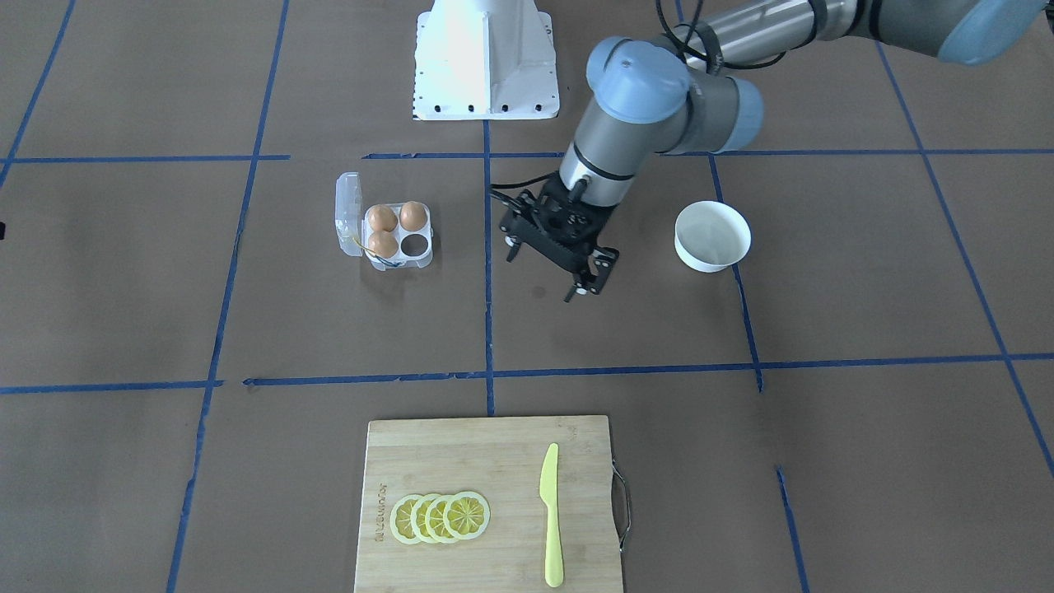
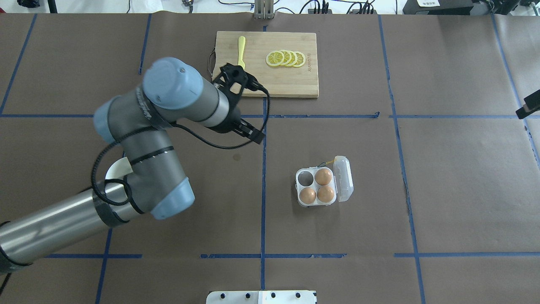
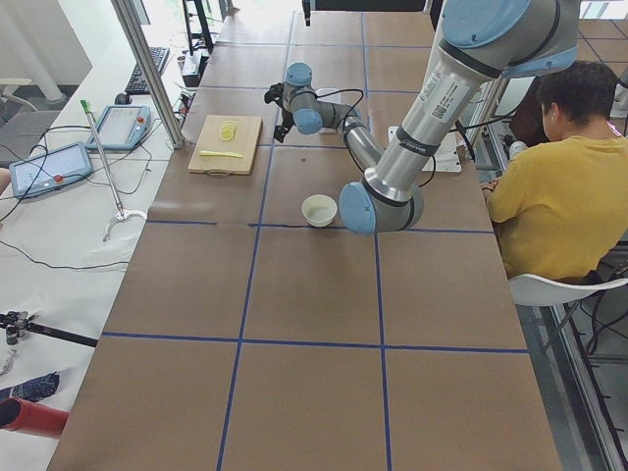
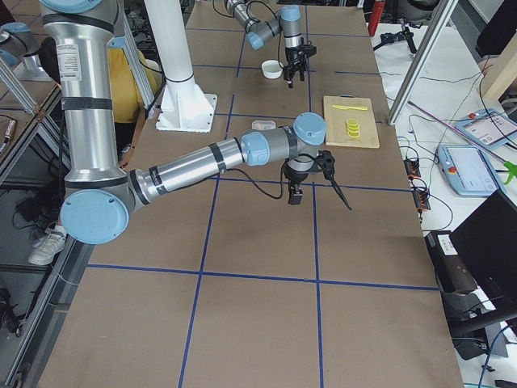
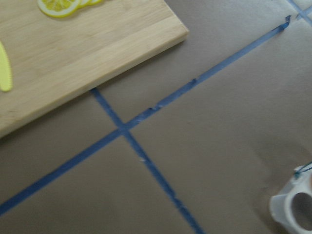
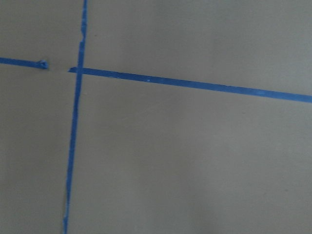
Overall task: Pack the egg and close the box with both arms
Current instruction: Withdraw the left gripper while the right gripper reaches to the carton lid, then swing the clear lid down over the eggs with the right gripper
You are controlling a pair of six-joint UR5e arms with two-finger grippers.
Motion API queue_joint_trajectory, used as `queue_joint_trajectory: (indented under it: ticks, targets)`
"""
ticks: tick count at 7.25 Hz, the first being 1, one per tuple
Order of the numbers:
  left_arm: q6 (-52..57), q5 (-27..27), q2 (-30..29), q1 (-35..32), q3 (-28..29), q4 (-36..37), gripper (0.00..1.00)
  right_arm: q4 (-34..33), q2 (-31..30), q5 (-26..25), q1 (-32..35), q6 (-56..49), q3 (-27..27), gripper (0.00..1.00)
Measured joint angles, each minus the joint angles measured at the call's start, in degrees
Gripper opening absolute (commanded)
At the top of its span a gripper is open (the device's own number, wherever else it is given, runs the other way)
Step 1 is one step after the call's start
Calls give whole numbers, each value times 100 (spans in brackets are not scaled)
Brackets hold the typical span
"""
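Observation:
The clear four-cell box (image 2: 298,202) lies open on the table, its hinged lid (image 2: 344,177) folded out to the side. Three orange-brown eggs (image 2: 323,176) fill three cells; one cell (image 2: 305,178) is empty. The box also shows in the front view (image 1: 425,259). My left gripper (image 1: 539,276) hangs open and empty above the table between the box and the white bowl (image 1: 712,236). My right gripper (image 4: 315,190) is off to the right of the box; only a black tip (image 2: 527,107) shows overhead, and the gripper is open.
The white bowl looks empty. A wooden cutting board (image 1: 494,461) with lemon slices (image 1: 440,517) and a yellow knife (image 1: 550,515) lies on the far side of the table. A corner of the box (image 5: 292,209) shows in the left wrist view.

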Motion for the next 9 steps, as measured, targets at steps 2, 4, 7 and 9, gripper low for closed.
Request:
queue_joint_trajectory:
  ticks: [2,4,7,9]
  targets:
    - [724,-448,505,-612,-14,-21,99,1198,33,-565,-1354,2242,343,100]
    - [1073,-621,704,-922,18,-1,99,2275,56,-2254,-3000,4311,372,100]
    - [1134,-699,769,-1003,23,6,99,2432,564,-2901,-3895,5210,269,100]
    - [1139,-765,783,-1042,22,1,99,1948,1680,-3300,-4453,6057,-25,100]
